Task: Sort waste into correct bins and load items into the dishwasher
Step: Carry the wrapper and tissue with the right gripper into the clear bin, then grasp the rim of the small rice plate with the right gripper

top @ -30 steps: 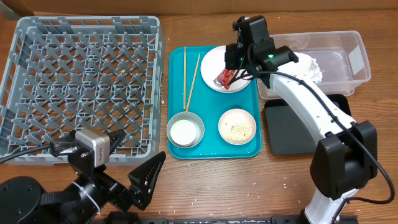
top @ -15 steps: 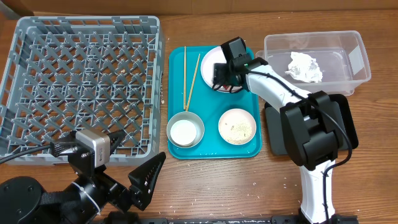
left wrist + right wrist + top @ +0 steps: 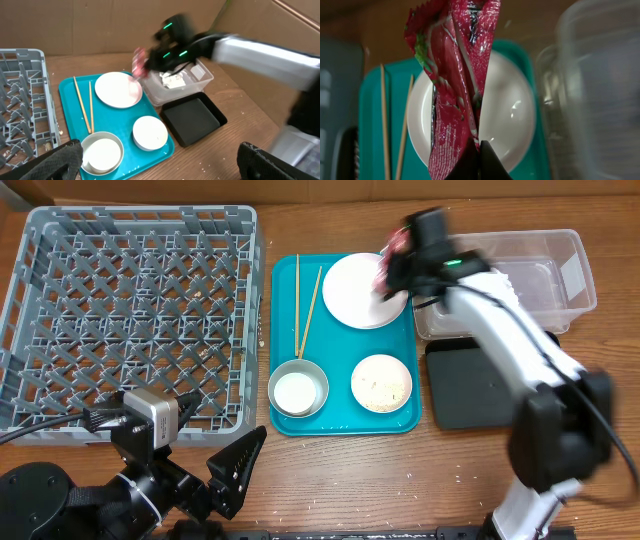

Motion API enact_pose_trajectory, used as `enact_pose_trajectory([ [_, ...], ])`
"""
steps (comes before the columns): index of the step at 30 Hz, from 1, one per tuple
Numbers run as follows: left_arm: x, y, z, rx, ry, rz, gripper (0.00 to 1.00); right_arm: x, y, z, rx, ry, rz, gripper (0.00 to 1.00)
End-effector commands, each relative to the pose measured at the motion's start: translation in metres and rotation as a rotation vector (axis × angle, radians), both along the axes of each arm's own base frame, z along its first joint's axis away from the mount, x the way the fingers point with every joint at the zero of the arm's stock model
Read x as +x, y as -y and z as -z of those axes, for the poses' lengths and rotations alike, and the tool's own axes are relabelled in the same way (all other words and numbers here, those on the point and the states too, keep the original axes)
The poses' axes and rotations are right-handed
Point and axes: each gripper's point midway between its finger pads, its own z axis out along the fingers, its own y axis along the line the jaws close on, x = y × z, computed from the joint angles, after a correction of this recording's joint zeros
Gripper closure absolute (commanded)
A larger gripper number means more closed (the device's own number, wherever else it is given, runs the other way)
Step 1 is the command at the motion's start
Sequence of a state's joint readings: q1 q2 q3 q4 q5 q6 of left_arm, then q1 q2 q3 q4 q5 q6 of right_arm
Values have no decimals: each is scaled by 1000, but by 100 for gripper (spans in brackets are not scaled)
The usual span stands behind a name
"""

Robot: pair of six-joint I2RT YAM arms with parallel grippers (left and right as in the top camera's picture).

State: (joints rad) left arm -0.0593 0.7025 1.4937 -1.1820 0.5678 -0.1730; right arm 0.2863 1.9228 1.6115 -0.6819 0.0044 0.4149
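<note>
My right gripper (image 3: pixel 392 268) is shut on the shiny red wrapper (image 3: pixel 452 80) and holds it in the air above the right edge of the pale plate (image 3: pixel 355 292), beside the clear tub (image 3: pixel 560 290). The wrapper also shows in the left wrist view (image 3: pixel 137 61). A white tissue (image 3: pixel 172 81) lies in the tub, mostly hidden by the arm. The black tray (image 3: pixel 480 385) lies in front of the tub. My left gripper (image 3: pixel 210 442) is open and empty near the front edge, below the grey dish rack (image 3: pixel 130 320).
The teal tray (image 3: pixel 335 420) holds two chopsticks (image 3: pixel 305 305), a steel bowl (image 3: pixel 275 380) with a white cup (image 3: pixel 298 392) inside, and a small white bowl (image 3: pixel 381 383) with rice in it. Loose rice grains (image 3: pixel 202 166) dot the wooden table in front of the tray.
My right gripper closed on the red wrapper on the plate, lifted it off, and moved right towards the clear tub. The left arm has not moved.
</note>
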Motion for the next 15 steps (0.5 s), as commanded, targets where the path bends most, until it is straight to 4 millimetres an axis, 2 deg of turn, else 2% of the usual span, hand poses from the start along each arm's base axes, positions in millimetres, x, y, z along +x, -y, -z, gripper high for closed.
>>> enact_pose_trajectory([
  [1,-1,0,-1,15,17,6,0,5,65,-41,-1,53,129,96],
  [3,-1,0,-1,15,17,6,0,2,86,-28,-39,14,150,96],
  [4,-1,0,-1,15,16,6,0,1,98,-19,-69,-5,160,92],
  [5,-1,0,-1,15,17,6,0,1,108,-10,-127,-17,111,43],
  [6,-1,0,-1,15,16,6,0,-1,111,-9,-154,-22,75,32],
  [8,-1,0,-1,14,16,10,0,-9,111,-19,-166,-33,55,29],
  [10,-2,0,0,14,14,9,0,-21,101,-40,-129,-26,24,28],
  [12,-2,0,0,14,11,9,0,-41,72,-64,-23,-20,-59,28],
  [15,-2,0,0,14,11,9,0,-74,33,-88,72,-27,-176,27],
])
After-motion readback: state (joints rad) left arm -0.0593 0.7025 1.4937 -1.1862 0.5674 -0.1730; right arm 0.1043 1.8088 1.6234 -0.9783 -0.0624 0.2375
